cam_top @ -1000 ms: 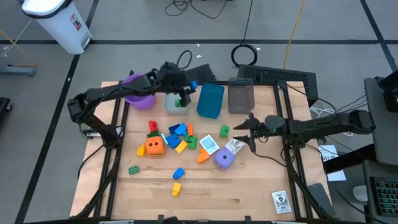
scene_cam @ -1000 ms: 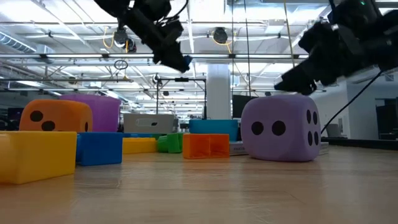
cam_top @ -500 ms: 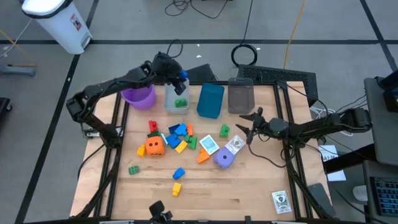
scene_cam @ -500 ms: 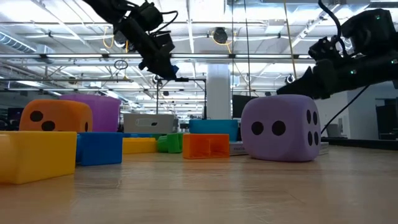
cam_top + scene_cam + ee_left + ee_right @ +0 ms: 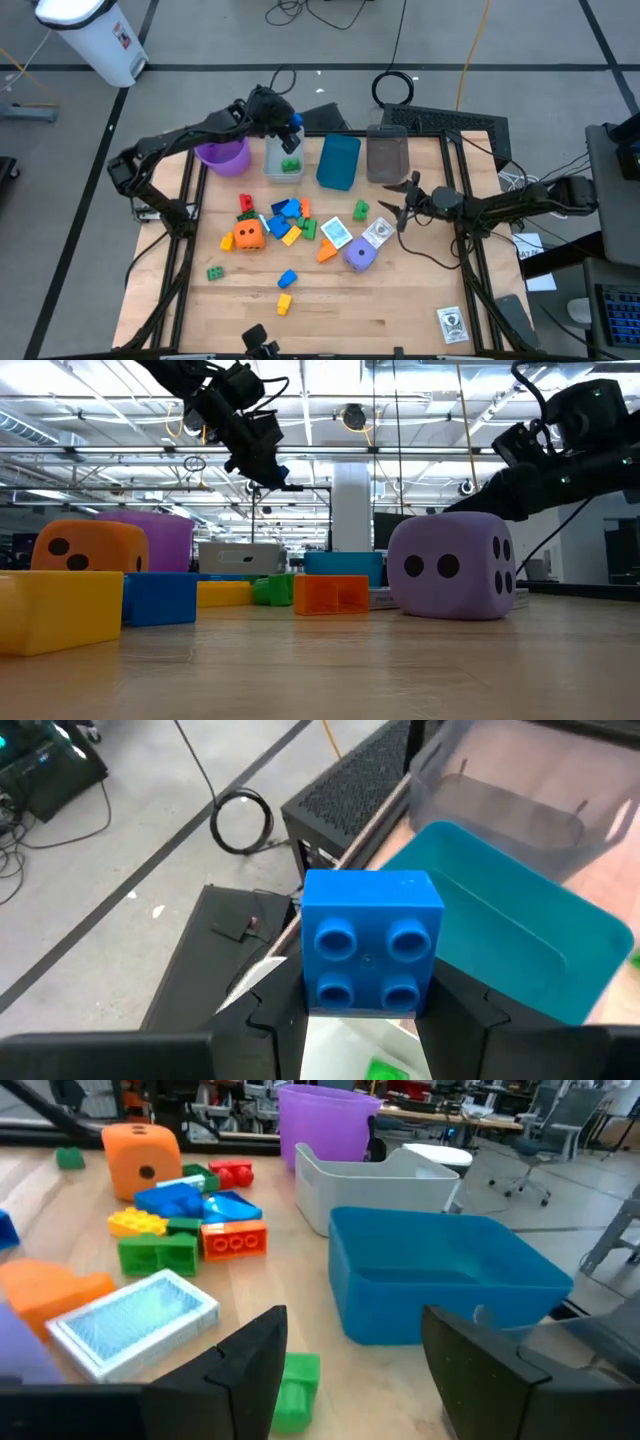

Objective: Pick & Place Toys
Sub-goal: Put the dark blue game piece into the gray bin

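Note:
My left gripper (image 5: 292,125) is shut on a blue four-stud brick (image 5: 370,955), high above the far end of the clear bin (image 5: 283,160), which has a green brick (image 5: 291,165) in it. My right gripper (image 5: 397,200) is open and empty above the table, right of a loose green brick (image 5: 361,210). The other toys lie on the table: an orange die (image 5: 249,234), a purple die (image 5: 361,256), two printed card packs (image 5: 336,232) and a pile of small bricks (image 5: 285,215). My left gripper pinches the blue brick by two opposite side walls (image 5: 306,1005) between its two fingers (image 5: 268,1025). The brick's studded face is turned toward the wrist camera. The brick is lifted clear, above the clear bin (image 5: 355,1055).
A purple cup (image 5: 222,155), a blue bin (image 5: 338,162) and a grey bin (image 5: 387,155) stand in a row with the clear bin along the far edge. Loose green (image 5: 215,272), blue (image 5: 287,278) and yellow (image 5: 283,302) bricks lie nearer. A card (image 5: 452,322) lies at the near right.
My left gripper has carried the blue brick level toward the table's far left. My right gripper has turned about its wrist and stayed open.

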`<state>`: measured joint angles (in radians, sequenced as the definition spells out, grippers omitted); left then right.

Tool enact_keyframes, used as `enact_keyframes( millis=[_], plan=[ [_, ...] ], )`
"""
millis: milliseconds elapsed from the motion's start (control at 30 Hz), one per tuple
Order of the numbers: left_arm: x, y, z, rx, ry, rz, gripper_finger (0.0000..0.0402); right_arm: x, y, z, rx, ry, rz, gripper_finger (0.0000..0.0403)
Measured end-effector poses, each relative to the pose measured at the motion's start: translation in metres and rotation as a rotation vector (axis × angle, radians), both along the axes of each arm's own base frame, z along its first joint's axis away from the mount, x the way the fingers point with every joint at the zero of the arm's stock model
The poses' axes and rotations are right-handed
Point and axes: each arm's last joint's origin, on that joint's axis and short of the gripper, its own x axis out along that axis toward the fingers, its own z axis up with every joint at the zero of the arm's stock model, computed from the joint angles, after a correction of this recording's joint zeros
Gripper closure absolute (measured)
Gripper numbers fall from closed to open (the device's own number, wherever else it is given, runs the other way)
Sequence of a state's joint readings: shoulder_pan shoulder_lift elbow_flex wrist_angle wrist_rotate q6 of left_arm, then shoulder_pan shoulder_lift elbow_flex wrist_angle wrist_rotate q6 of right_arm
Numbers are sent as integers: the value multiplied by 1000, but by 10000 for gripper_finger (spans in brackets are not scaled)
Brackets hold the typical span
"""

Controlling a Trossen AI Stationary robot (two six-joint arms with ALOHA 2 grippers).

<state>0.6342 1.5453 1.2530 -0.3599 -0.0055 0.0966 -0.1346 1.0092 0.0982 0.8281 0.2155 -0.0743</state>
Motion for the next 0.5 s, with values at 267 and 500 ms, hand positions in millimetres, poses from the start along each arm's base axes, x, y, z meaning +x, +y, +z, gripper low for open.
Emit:
enact_keyframes(
  millis=[267,500],
  plan=[
    [3,6,-25,-45,137,25,252,7,-1,10,8,-25,27,181],
    [9,12,-62,-122,296,-6,252,7,-1,8,23,-8,25,181]
  ],
)
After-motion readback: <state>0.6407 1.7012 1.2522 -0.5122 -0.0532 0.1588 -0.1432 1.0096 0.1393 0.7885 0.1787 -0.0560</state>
